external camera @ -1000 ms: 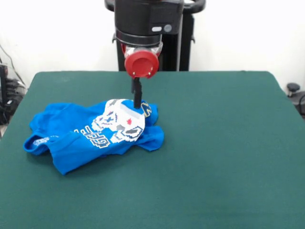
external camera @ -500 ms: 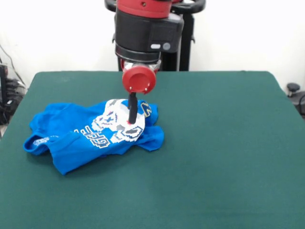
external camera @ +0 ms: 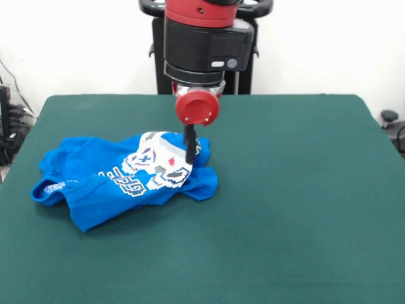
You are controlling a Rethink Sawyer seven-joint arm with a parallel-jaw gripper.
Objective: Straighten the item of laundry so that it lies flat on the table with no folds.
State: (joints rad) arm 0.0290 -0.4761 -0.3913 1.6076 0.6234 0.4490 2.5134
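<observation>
The claw (external camera: 189, 155) hangs straight down below the red round part of the arm (external camera: 197, 107), and its dark tip is well above the cloth, overlapping in the picture the right end of the raised white print. I see only one dark stem there, so I cannot tell if the claw is apart or together.

From the claw, almost all of the T-shirt lies toward the left of the picture and a little toward the camera. Its long axis goes from the claw's place down to the left end, where a sleeve or hem makes a loop. In my judgement, a pull away from that mass, toward the right, would open the folds.

The T-shirt is bright blue and crumpled, with the white pixel print bent over a hump and letters partly hidden in folds. It lies on the left half of the green table (external camera: 297, 209), with its left end close to the left edge.
</observation>
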